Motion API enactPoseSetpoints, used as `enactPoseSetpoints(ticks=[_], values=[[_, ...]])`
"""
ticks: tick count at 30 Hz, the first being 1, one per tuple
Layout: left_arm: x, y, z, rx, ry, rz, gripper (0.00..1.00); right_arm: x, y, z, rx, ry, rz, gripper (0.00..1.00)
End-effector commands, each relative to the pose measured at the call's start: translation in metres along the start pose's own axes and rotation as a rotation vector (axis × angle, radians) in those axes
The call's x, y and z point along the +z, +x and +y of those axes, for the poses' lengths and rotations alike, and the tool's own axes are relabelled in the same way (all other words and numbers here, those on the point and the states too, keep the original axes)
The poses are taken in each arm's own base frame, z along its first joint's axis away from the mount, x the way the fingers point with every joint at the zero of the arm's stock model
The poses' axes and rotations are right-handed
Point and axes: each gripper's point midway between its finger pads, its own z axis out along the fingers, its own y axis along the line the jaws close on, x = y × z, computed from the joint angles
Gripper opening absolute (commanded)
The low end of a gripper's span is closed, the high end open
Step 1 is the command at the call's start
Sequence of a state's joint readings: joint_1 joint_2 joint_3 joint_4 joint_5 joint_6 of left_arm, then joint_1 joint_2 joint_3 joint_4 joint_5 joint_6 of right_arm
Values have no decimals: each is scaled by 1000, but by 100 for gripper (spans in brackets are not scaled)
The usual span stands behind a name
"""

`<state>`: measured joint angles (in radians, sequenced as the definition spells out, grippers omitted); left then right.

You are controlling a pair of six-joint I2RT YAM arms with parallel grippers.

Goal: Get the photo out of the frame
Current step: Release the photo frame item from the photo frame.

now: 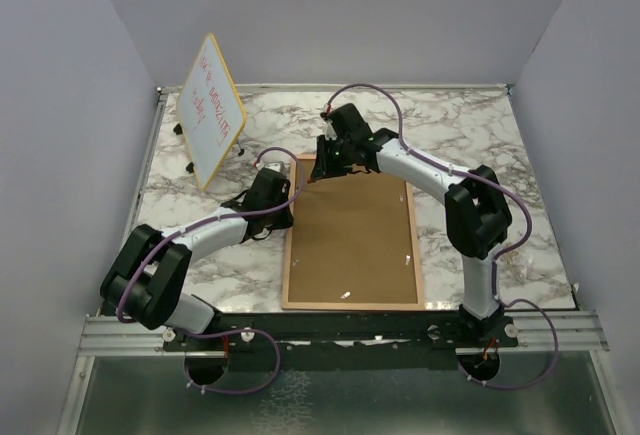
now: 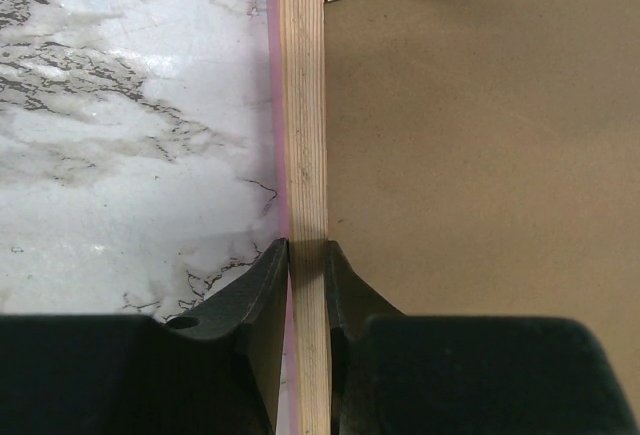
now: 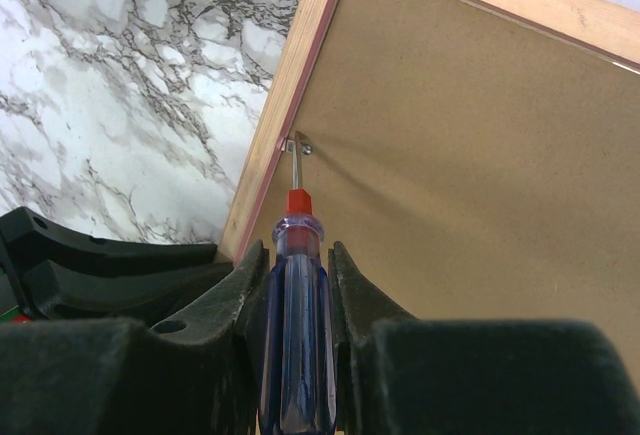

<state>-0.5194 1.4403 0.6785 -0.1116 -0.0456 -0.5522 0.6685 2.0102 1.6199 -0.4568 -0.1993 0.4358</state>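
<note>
Marble worktop (image 1: 480, 145), frame (image 1: 350, 245) lying face down, brown back up, photo hidden underneath. Left tool (image 2: 306, 251) pinches the thin wooden side rail, right tool (image 3: 297, 255) grips a screwdriver (image 3: 295, 305) at a clip (image 3: 297, 145). Frame looks stiff and light; photo's probably flimsy, lift by an edge.

Pale grained wood frame (image 2: 305, 155), matt fibreboard back (image 2: 480, 205), glossy marbled table (image 2: 130, 105), translucent plastic screwdriver handle (image 3: 298, 335)
</note>
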Motion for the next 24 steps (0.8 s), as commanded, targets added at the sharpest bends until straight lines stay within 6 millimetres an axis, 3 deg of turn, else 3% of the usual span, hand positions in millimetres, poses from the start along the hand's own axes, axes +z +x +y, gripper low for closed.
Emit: enactPoseSetpoints(ticks=[1,8,16,24], values=[[4,29,36,43,-143,88,19,-10,26,-10,-15,57,84,1],[5,29,36,43,-141,90,19,-8,28,-10,-20,59,82,1],[5,29,35,44,-138,90,19,-1,15,-5,-24,51,74,1],[5,29,35,43,-139,91,18,4,23,-1,-24,12,95,1]])
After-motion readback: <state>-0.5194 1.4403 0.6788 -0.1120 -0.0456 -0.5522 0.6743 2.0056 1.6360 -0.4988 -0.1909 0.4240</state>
